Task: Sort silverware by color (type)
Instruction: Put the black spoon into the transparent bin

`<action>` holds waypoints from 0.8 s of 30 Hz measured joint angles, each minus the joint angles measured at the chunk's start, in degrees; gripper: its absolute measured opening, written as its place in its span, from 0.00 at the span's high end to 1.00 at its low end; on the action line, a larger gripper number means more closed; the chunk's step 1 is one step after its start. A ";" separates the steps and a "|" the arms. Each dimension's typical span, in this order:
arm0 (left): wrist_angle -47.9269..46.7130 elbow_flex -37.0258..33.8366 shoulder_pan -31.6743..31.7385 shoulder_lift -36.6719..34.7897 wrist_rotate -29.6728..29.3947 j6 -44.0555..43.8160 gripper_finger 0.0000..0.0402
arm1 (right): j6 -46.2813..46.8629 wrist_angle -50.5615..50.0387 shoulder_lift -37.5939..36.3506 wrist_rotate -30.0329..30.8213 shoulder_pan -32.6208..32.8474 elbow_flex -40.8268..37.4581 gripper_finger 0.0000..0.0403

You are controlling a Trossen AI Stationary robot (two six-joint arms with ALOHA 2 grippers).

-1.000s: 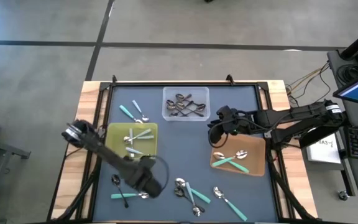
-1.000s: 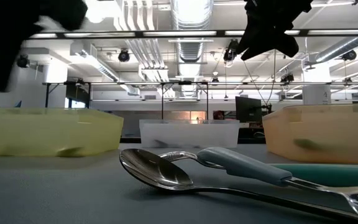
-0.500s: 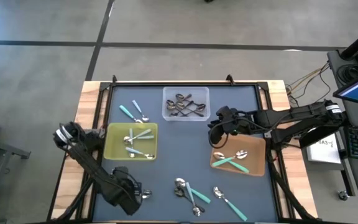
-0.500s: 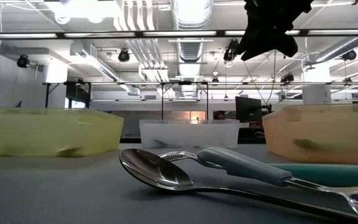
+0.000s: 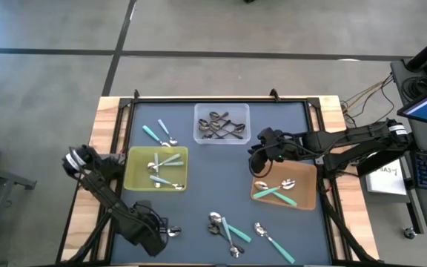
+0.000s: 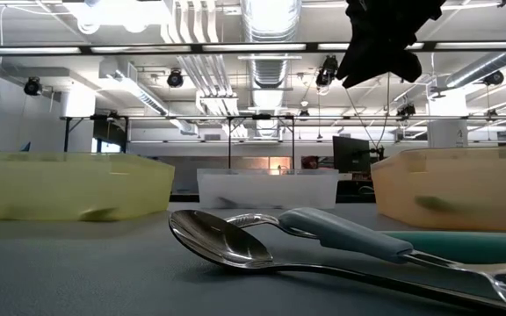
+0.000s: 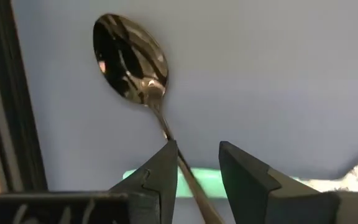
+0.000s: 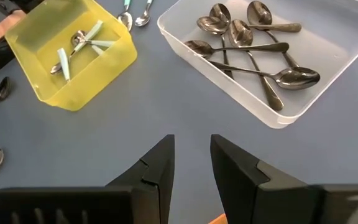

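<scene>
A dark all-metal spoon (image 7: 131, 59) lies flat on the blue-grey mat near the front left corner, its handle crossing a teal-handled spoon (image 7: 207, 180). My left gripper (image 7: 196, 169) points down over it, open, one finger on each side of the handle (image 7: 166, 127). In the high view the left gripper (image 5: 151, 230) covers that spoon. My right gripper (image 8: 191, 163) hangs open and empty above the mat between the clear tray (image 5: 202, 135) and the orange tray (image 5: 310, 200). My left gripper stands astride the dark spoon's handle (image 7: 180, 160), near the bowl, fingers pointing down and across it. The handle runs close along one finger's (image 7: 161, 177) inner edge; whether it touches I cannot tell. The spoon lies flat on the mat.
The clear tray holds dark spoons (image 8: 247, 43), the yellow tray (image 5: 132, 178) pale-blue-handled ones, the orange tray teal-handled ones (image 5: 276, 191). Loose silverware lies at the far left (image 5: 158, 133) and along the front (image 5: 227, 228), (image 5: 273, 241). The mat's black frame (image 7: 5, 112) runs close beside the left gripper.
My left gripper has swung from the mat's front middle toward the table's left and near edges, come down, and rolled about its pointing line. It now stands over the dark spoon. The silverware and my right gripper have kept still.
</scene>
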 joint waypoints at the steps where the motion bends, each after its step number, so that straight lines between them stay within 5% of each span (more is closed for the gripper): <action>1: -0.22 0.23 -0.34 0.00 -0.01 -0.03 0.75 | 0.00 -0.11 0.00 -0.01 0.00 -0.09 0.76; 15: 7.19 -4.55 -1.97 1.08 3.03 -1.33 0.76 | 0.26 0.21 0.00 0.00 0.00 -1.62 0.76; 24: 8.72 -5.10 -1.63 0.90 2.68 2.17 0.98 | 0.42 0.25 0.00 0.02 0.00 -1.62 0.76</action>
